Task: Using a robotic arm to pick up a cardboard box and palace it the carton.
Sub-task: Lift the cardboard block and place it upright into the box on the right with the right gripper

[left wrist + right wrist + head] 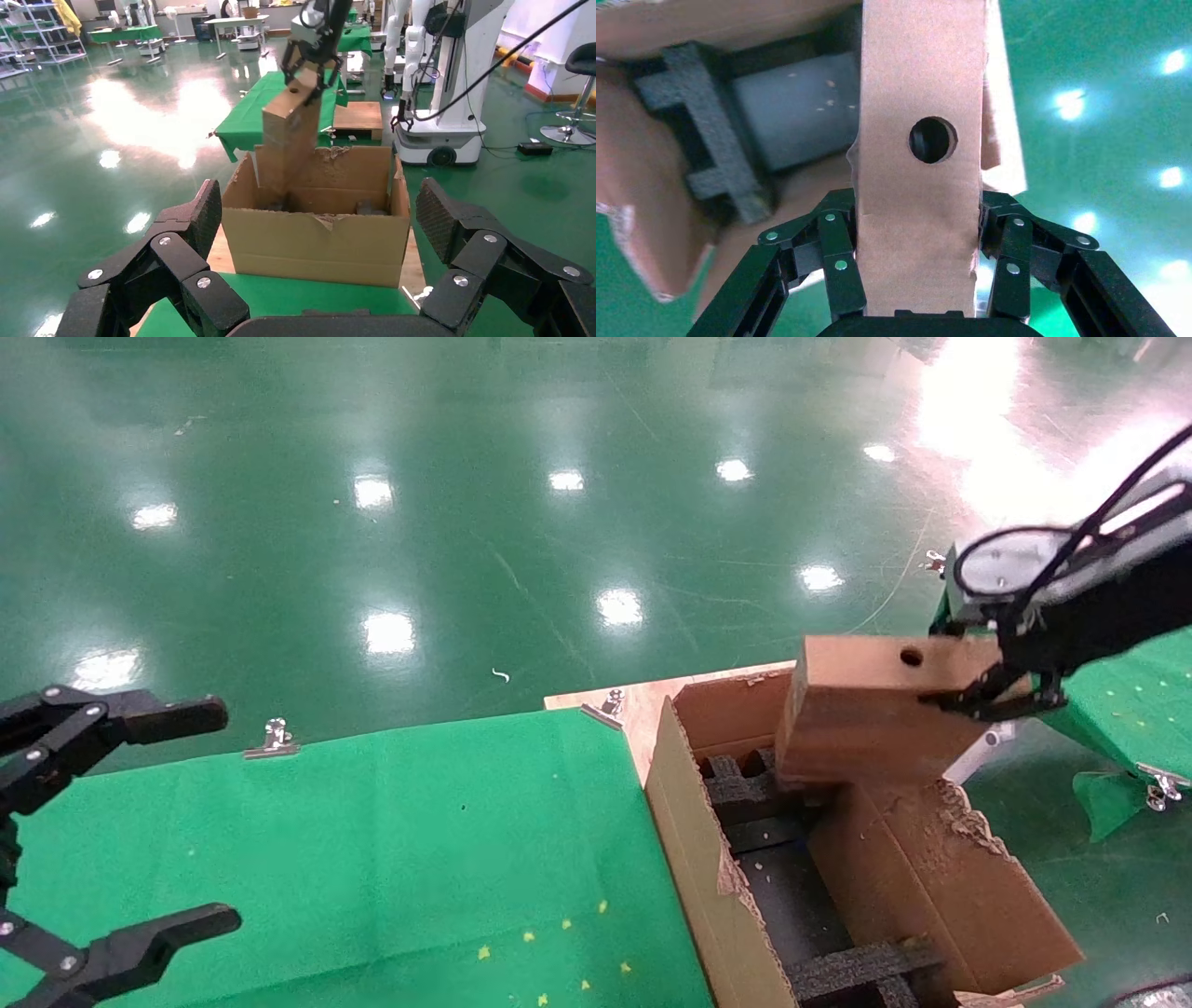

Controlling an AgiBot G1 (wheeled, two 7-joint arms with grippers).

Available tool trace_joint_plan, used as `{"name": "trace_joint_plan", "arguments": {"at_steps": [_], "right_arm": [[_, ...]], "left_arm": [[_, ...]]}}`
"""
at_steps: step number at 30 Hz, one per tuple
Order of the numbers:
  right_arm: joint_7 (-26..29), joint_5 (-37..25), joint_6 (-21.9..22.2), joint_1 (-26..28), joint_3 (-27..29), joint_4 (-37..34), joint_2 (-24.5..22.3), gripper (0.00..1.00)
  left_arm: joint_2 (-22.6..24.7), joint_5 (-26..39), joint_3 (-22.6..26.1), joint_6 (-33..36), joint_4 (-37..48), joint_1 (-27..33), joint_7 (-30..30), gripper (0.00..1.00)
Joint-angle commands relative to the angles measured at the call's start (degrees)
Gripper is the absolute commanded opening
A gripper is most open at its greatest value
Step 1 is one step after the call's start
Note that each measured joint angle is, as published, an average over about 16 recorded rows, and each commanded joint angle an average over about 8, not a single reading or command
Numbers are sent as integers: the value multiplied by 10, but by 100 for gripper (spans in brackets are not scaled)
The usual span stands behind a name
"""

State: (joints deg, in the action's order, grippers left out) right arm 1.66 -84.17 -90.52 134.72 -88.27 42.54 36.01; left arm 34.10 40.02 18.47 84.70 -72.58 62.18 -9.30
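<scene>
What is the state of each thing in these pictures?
Small flat brown cardboard box: held upright, lower end inside the carton.
Large brown corrugated carton: open, flaps torn, black foam inserts inside.
Right hand: shut on the box.
Left hand: open, empty, over the green cloth.

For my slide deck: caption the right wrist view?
Right gripper clamps the cardboard box above the carton's foam inserts.

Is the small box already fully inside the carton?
No. The small box, held by the right hand, sticks out above the carton.
</scene>
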Motion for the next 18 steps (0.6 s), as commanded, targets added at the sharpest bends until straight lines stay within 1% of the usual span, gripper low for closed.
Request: {"name": "trace_joint_plan", "arguments": {"at_steps": [1, 5, 10, 12, 15, 18], "right_arm": [[11, 7, 2, -5, -13, 5, -11, 0], [23, 12, 8, -8, -22, 7, -18, 0], [25, 14, 10, -10, -22, 6, -18, 0], [34, 17, 12, -14, -22, 2, -17, 0], [74, 22, 20, -23, -24, -8, -17, 0], [139, 24, 34, -35, -28, -15, -17, 0]], "left_arm": [[0, 0, 0, 0, 0, 0, 0, 100], [0, 0, 0, 0, 0, 0, 0, 100], [0, 0, 0, 0, 0, 0, 0, 100], [0, 0, 0, 0, 0, 0, 0, 100], [0, 0, 0, 0, 0, 0, 0, 100], [0, 0, 0, 0, 0, 0, 0, 100]]}}
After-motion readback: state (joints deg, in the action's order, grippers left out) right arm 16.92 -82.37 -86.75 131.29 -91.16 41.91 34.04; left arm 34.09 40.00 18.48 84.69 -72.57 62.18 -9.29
